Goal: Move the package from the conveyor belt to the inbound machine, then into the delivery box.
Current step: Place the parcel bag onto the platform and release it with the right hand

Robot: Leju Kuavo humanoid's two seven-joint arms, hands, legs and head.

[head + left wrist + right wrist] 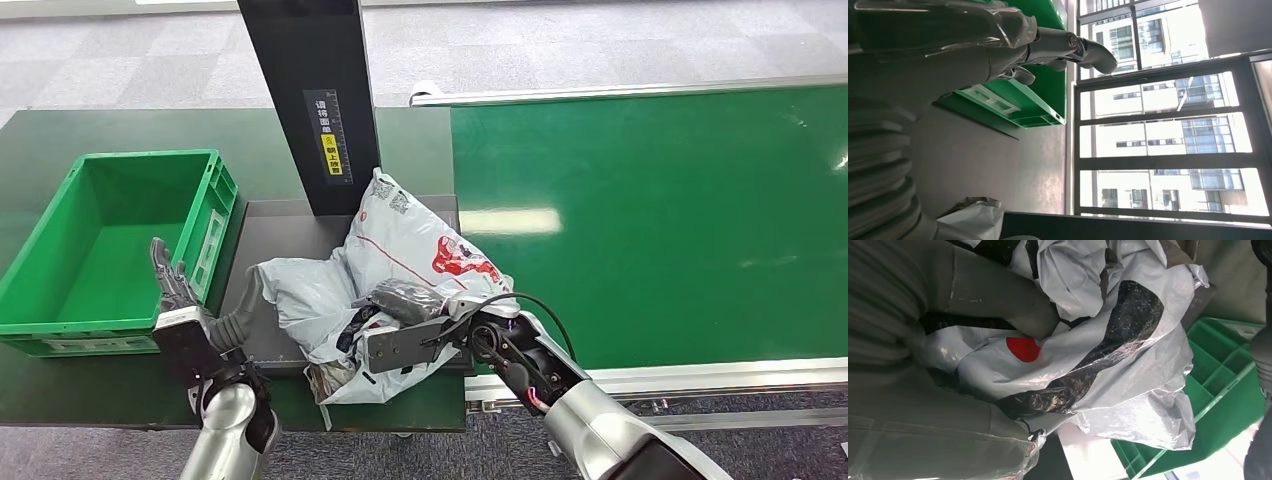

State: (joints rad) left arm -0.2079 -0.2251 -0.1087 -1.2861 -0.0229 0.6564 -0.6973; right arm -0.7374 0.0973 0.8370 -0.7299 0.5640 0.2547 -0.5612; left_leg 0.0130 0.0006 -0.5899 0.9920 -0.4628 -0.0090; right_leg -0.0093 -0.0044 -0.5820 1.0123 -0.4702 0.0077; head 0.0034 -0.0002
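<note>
The package [405, 240], a crumpled white and grey plastic bag with red print, lies on the dark platform [270, 225] of the inbound machine, against its black post [310, 100]. My right hand [400, 305] grips the bag's near end; in the right wrist view the thumb and fingers [998, 305] dig into the package [1118, 360]. My left hand [178, 295] is held up with fingers apart and nothing in it, between the green delivery box [110, 240] and the bag. Its thumb points toward the bag's left edge. The left wrist view shows these fingers [1058, 45] beside the box [1038, 100].
The green conveyor belt [650, 220] runs along the right side, with a metal rail at its near edge. The delivery box stands on a dark green table [60, 390] left of the machine. Its inside holds nothing.
</note>
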